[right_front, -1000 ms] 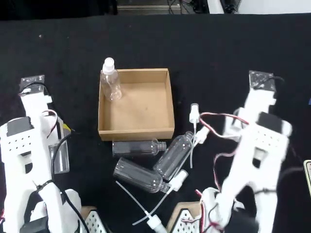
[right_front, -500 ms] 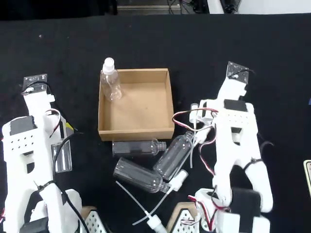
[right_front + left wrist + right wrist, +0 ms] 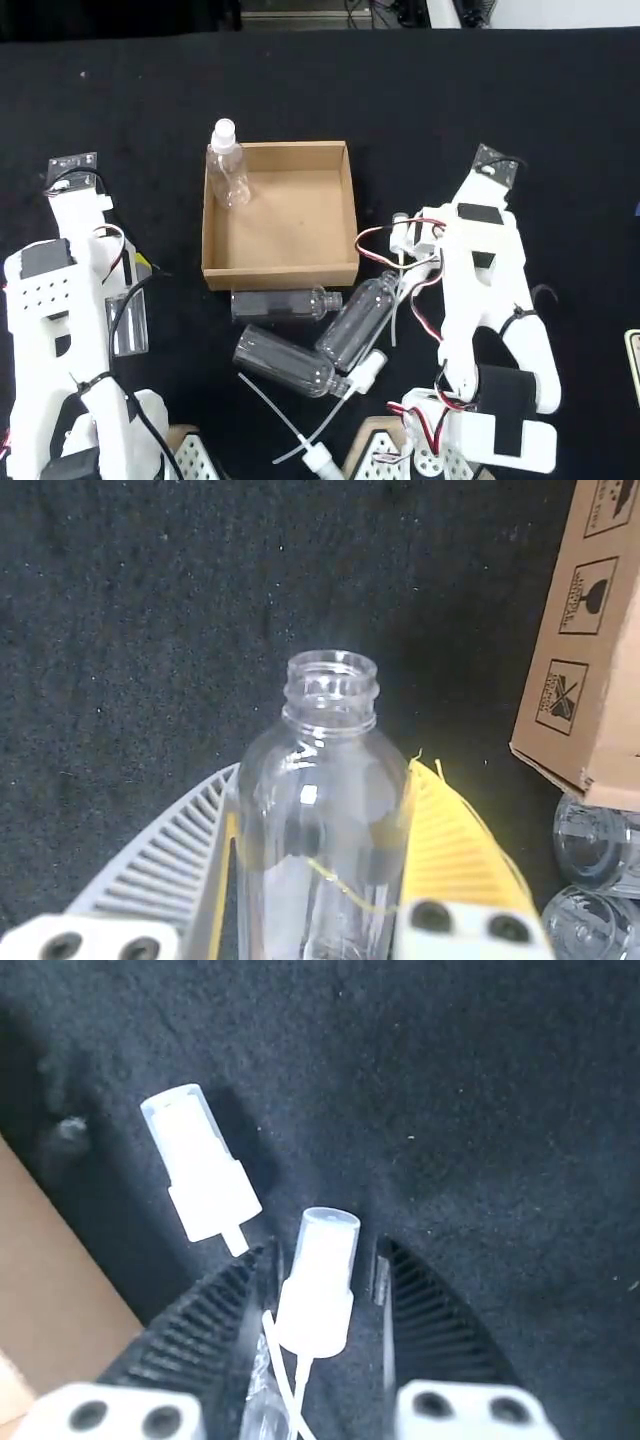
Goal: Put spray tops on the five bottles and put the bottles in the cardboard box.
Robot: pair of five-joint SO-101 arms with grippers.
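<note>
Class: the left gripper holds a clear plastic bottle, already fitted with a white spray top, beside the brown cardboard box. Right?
No top: the left wrist view shows the clear plastic bottle in the left gripper with a bare, open neck, beside the brown cardboard box.

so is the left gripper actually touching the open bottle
Touching. In the left wrist view the left gripper has both fingers pressed against the sides of the open bottle.

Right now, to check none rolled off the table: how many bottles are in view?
5. One capped bottle stands in the cardboard box's corner; one open bottle is held in the left gripper; three more bottles lie on the table before the box.
</note>
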